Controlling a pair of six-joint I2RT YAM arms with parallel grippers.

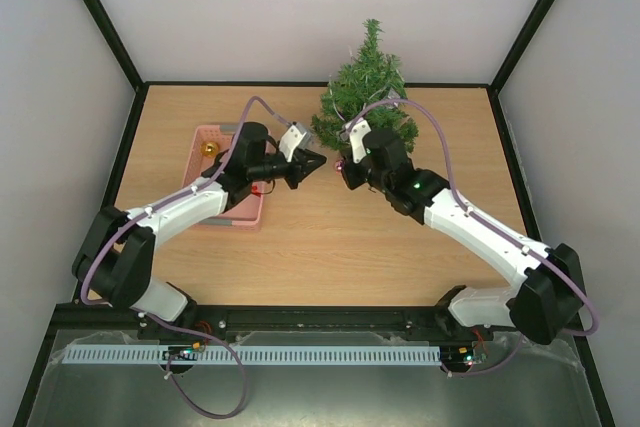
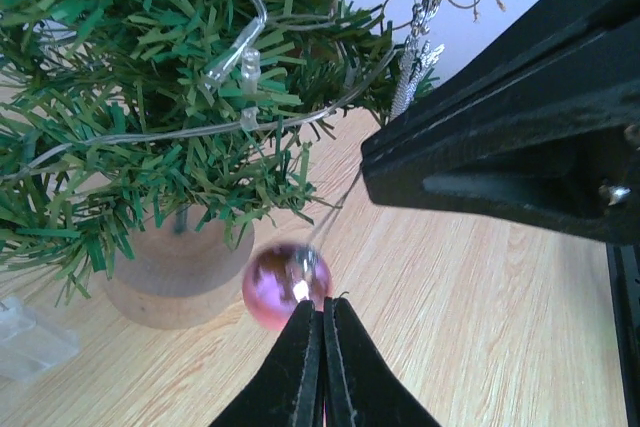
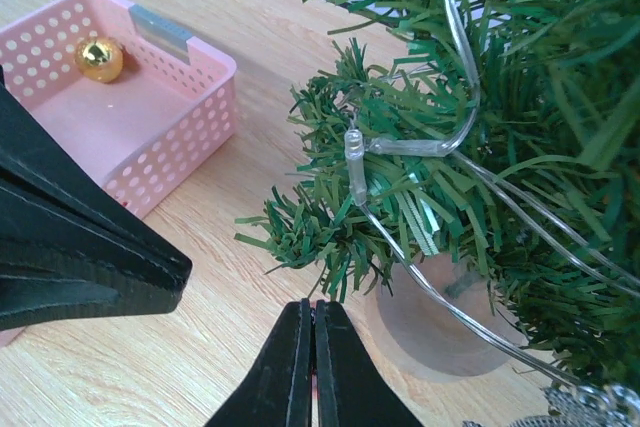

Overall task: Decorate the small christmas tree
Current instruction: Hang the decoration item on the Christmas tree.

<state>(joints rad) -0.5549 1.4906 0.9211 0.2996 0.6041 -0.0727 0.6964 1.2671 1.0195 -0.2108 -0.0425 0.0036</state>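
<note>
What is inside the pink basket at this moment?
One gold ball lies in a far corner of the pink basket. The floor around it looks bare. The near part is covered by the left arm, so anything there cannot be seen.

Wooden table (image 1: pixel 300 267), light oak grain, is recorded across the middle of the top view; black trim (image 1: pixel 240 83) is noted on its far edge. It is enclosed by a plain white back wall (image 1: pixel 320 7) and pale grey side walls (image 1: pixel 50 127), joined by black struts (image 1: pixel 100 15) running to the upper corners. Along the bottom of the frame a black rail (image 1: pixel 320 325), a white slotted strip (image 1: pixel 300 355) and a grey metal sheet (image 1: pixel 320 397) are seen. Lighting is even; shadows are soft.
</note>
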